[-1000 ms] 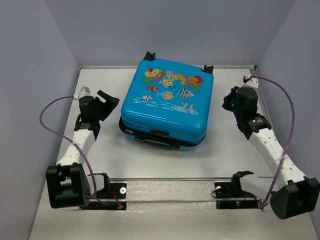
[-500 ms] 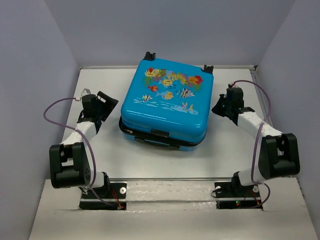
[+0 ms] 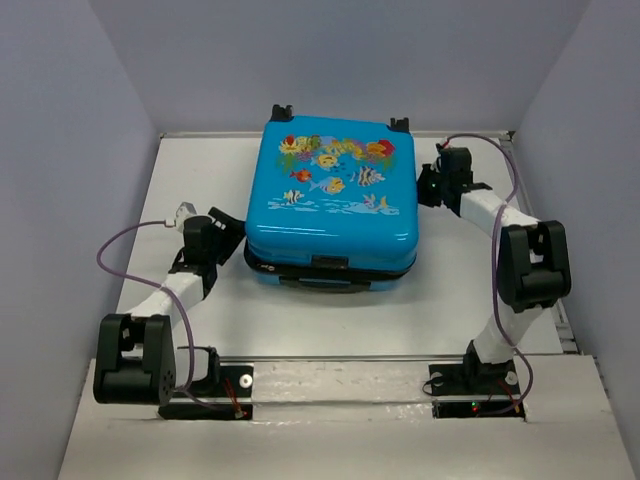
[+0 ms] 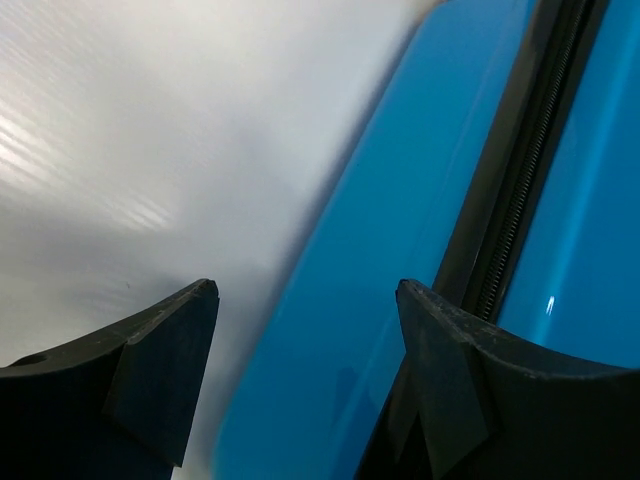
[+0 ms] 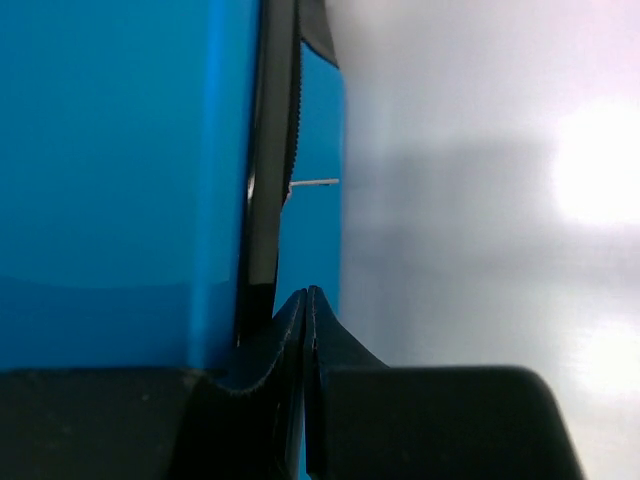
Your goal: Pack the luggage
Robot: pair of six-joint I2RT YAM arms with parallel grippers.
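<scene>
The luggage (image 3: 332, 200) is a bright blue hard-shell suitcase with a fish print. It lies closed on the table (image 3: 200, 170), print face up, wheels at the far edge. My left gripper (image 3: 230, 233) is open at its near-left corner. In the left wrist view (image 4: 308, 290) the blue shell (image 4: 400, 250) and the black zip seam fill the space ahead, with one finger over the shell. My right gripper (image 3: 427, 187) is shut and empty, with its tips against the suitcase's right side. The right wrist view (image 5: 308, 292) shows them at the zip line of the shell (image 5: 120, 150).
Grey walls enclose the table on three sides. A metal rail (image 3: 340, 380) with the arm bases runs along the near edge. A purple cable (image 3: 130, 240) loops off the left arm and another (image 3: 500, 170) off the right arm.
The suitcase has been pushed from a skewed pose to square with the table and a little farther back. Both arms folded in; the left gripper moved nearer, the right farther back.
</scene>
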